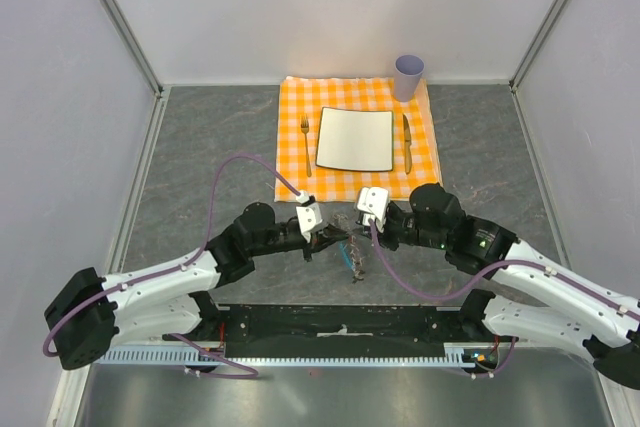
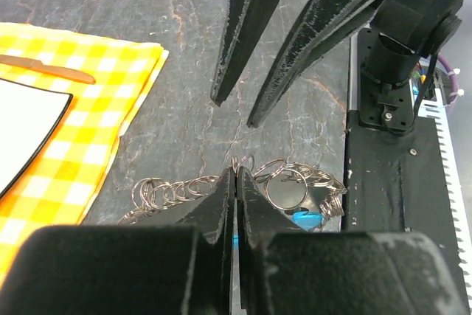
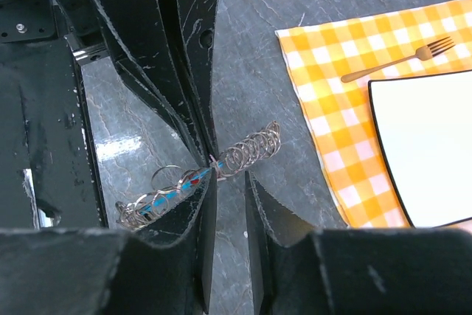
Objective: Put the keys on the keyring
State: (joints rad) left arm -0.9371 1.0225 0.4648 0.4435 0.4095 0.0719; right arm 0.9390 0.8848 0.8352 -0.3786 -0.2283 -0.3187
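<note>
Well, my left gripper (image 2: 234, 175) pinches the keyring (image 2: 287, 186) tight; the right gripper (image 3: 230, 181) stands part-open, empty, just beside. A tug could slip it from so thin a hold.

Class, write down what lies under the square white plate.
The plate rests on an orange-checked cloth, which lies on the grey table. Cloth shows on every side; anything directly beneath the plate is covered and cannot be seen.

Bright, even light — soft shadows
</note>
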